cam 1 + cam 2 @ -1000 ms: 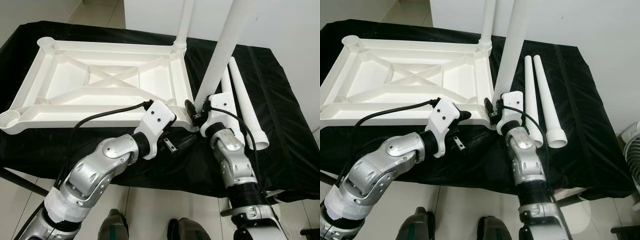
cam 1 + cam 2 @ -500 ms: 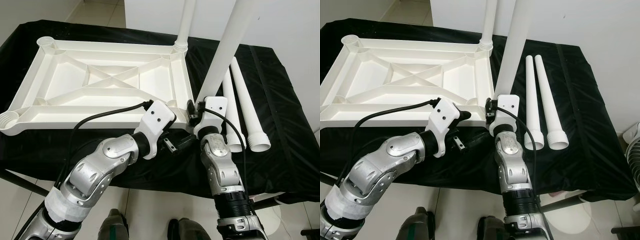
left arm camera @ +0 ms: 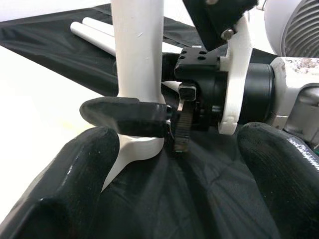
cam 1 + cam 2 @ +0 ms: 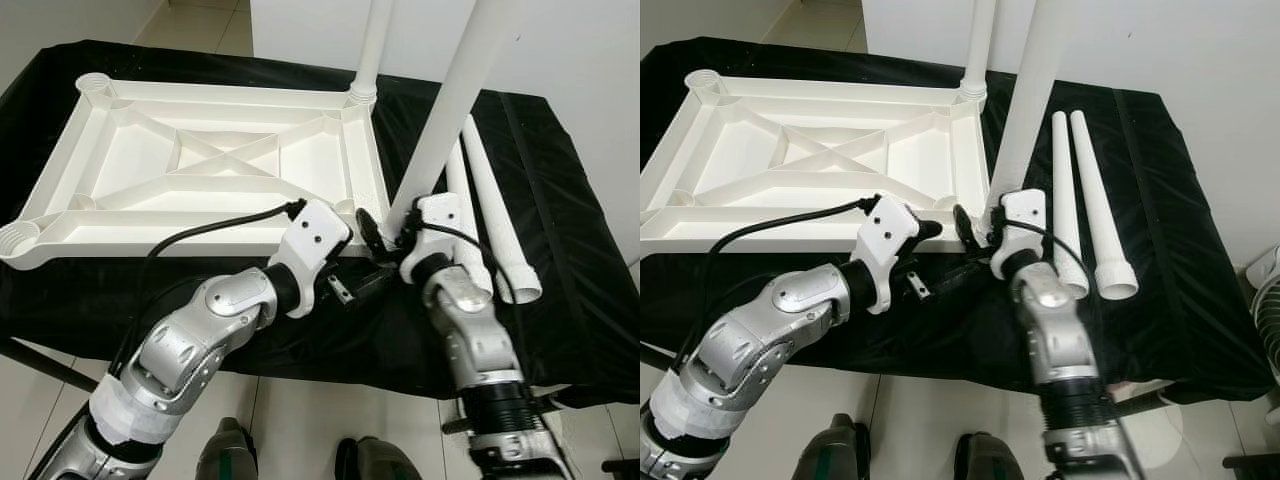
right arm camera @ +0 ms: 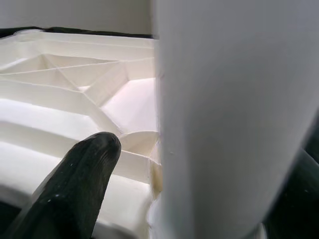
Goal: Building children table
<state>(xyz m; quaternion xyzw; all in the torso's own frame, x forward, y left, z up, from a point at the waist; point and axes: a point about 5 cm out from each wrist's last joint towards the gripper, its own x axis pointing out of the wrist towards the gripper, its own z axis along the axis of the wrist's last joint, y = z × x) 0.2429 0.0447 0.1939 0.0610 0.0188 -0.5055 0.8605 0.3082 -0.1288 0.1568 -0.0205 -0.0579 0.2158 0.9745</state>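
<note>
Table top [image 4: 200,175]: white moulded plastic, upside down on black cloth [image 4: 560,180], ribbed underside up, round sockets at corners. One leg [image 4: 370,50] already upright in far right corner socket. Second leg [image 4: 450,110], smooth white tapered tube, held tilted with foot at near right corner, judged mid-seating into socket there. Right gripper [image 4: 385,228] open round lower end of that leg, fingers on either side, apparently to steer it into socket. Left gripper [image 3: 174,149] just beside same corner, fingers apart, holding nothing, likely placed to steady top. Two spare legs [image 4: 1080,200] lying side by side on cloth to the right, flared ends nearest robot. Cloth slightly shiny, wrinkled; plastic glossy, rigid.
</note>
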